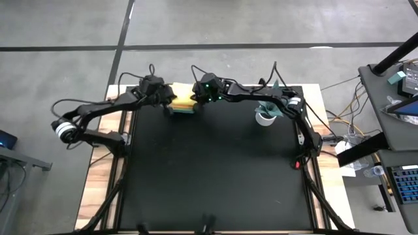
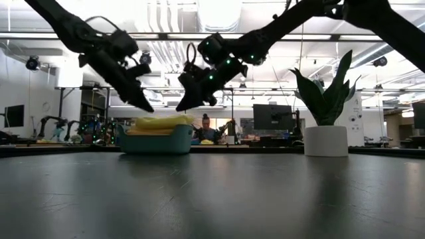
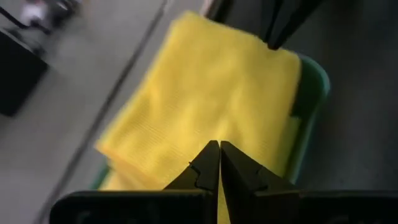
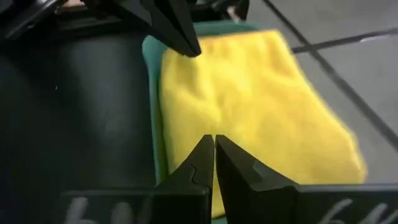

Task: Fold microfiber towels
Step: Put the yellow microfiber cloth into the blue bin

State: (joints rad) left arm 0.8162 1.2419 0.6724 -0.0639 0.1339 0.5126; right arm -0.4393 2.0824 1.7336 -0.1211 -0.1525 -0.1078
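Yellow microfiber towel (image 3: 211, 87), folded flat, topping stack in bin (image 3: 314, 93)

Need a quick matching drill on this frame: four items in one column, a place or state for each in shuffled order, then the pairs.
Column one:
1. left gripper
2. yellow towel
3. potted plant
4. teal bin

Column two:
A. stands on the table's far right side, under the right arm
B. shut, hovering above the bin
C. sits at the table's far edge, filled with towels
D. lies on top of the stack in the bin

Pairs: 1-B, 2-D, 3-A, 4-C
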